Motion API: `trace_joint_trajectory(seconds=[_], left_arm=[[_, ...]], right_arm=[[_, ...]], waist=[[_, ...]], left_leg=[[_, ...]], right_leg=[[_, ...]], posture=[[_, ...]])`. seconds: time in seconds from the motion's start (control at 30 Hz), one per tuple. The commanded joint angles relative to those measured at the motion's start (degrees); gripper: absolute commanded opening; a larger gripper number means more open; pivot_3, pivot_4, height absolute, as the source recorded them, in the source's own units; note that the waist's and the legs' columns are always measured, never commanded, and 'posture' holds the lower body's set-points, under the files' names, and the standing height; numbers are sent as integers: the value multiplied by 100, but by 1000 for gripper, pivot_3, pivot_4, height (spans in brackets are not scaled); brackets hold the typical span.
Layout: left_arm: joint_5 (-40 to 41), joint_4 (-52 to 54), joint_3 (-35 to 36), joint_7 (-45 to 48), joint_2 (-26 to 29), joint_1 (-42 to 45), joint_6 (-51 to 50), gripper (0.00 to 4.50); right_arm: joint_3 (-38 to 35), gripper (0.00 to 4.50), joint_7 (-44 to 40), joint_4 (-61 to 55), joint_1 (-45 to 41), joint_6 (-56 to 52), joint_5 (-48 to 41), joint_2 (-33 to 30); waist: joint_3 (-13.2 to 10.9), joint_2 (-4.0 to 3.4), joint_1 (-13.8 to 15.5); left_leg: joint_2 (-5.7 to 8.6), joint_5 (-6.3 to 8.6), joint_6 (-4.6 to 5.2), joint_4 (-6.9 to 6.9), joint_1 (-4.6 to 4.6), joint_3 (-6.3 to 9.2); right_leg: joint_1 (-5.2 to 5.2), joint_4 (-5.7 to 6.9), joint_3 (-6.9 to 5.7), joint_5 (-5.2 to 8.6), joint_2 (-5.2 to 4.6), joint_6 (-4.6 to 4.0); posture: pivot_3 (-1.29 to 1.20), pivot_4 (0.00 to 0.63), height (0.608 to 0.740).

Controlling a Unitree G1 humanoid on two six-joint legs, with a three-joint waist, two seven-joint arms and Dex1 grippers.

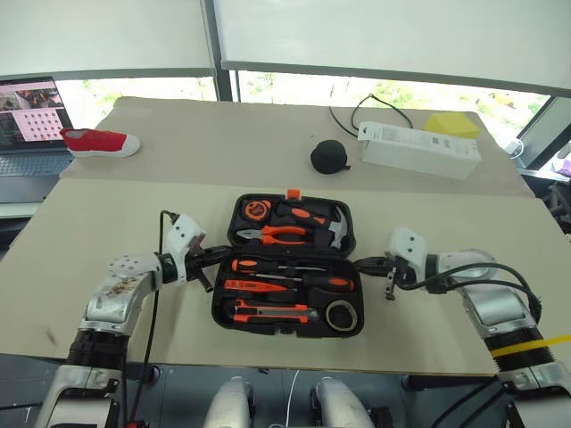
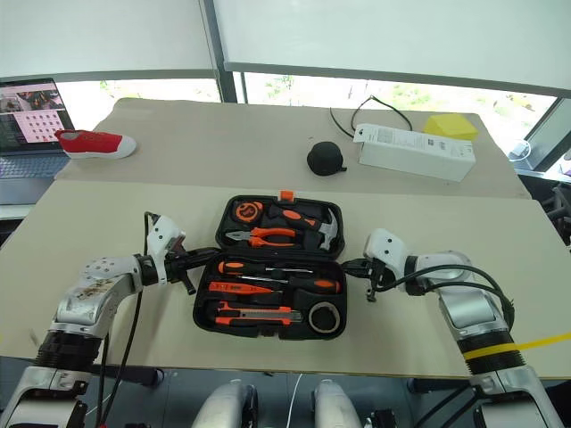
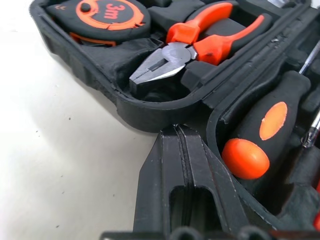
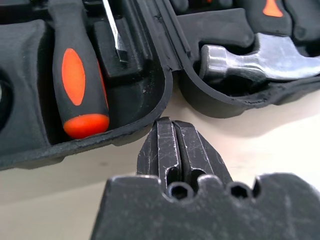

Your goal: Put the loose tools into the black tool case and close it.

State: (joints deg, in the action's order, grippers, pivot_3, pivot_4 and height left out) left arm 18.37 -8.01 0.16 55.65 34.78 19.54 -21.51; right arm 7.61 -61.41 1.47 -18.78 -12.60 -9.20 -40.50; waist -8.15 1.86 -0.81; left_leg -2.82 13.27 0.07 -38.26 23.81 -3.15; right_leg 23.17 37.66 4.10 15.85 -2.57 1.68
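While you look down over the beige table (image 1: pixel 134 196), the black plastic clamshell tool case (image 1: pixel 287 265) lies open flat near its front edge, between the two arms. Your left gripper (image 1: pixel 211 259) has its black fingers pressed together, empty, tips at the case's left rim by the hinge line. Your right gripper (image 1: pixel 364 264) is likewise pinched together on nothing, tips just at the case's right rim. You can see the near half holding two orange-and-black-handled screwdrivers (image 1: pixel 268 266), a slim orange tester screwdriver (image 1: pixel 259 286), a black-and-orange utility knife (image 1: pixel 272 313) and a small whitish tape roll (image 1: pixel 340 316). Orange-handled pliers (image 1: pixel 278 234), a hammer (image 1: pixel 332 230) and a tape measure (image 1: pixel 256 210) sit in the far half, beside the orange latch (image 1: pixel 292 193).
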Motion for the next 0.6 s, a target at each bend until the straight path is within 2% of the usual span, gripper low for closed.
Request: trace_joint_trajectory(seconds=[0.03,0.13,0.23,0.27,0.33,0.47,0.57,0.6], left_arm=[[322,431,-11,336,32,-93,-200,0],[568,662,140,459,99,-238,-462,0],[785,883,333,523,121,-375,-513,688],[690,898,439,361,220,-401,-542,1164],[605,877,624,118,444,-405,-776,1800],[518,909,622,-31,1133,-234,-1677,3348],[802,1031,506,23,1385,133,-2511,4424],[889,1033,462,-28,1379,308,-2841,4500]], right_arm=[[-147,85,199,-332,28,74,26,-23],[-351,85,244,-281,172,54,-28,-187],[-730,0,344,-517,275,-466,-440,-186],[-909,295,352,-636,334,-559,-605,-209],[-1231,806,357,-903,400,-1028,-1016,-244],[-1732,2242,714,-1556,113,-3201,-2106,-440],[-1542,3202,902,-1857,-335,-4502,-2443,-782],[-1436,3613,1001,-1875,-530,-4897,-2520,-828]], waist=[[0,0,2],[0,0,7],[-1,0,30],[-1,0,31],[-1,0,32],[-2,0,-7],[-4,-2,-5],[-4,-2,-3]], left_leg=[[0,0,0,-1,0,0],[0,0,0,-1,0,-1],[1,0,0,-2,4,0],[1,0,0,-2,3,0],[1,0,0,-5,3,3],[-3,0,0,-7,-3,11],[-1,-1,0,-7,-5,16],[-1,-1,0,-8,-6,15]], right_leg=[[0,0,0,0,0,0],[-1,-2,0,0,-1,1],[-1,-4,-2,1,-2,1],[-1,-3,-1,1,-3,1],[-2,0,-2,1,-2,1],[-2,10,-2,1,1,0],[0,15,2,1,0,0],[-1,16,1,2,0,-1]], posture=[[0,150,740],[0,150,740],[0,150,740],[0,150,740],[0,150,740],[0,150,740],[0,150,740],[0,150,740]])
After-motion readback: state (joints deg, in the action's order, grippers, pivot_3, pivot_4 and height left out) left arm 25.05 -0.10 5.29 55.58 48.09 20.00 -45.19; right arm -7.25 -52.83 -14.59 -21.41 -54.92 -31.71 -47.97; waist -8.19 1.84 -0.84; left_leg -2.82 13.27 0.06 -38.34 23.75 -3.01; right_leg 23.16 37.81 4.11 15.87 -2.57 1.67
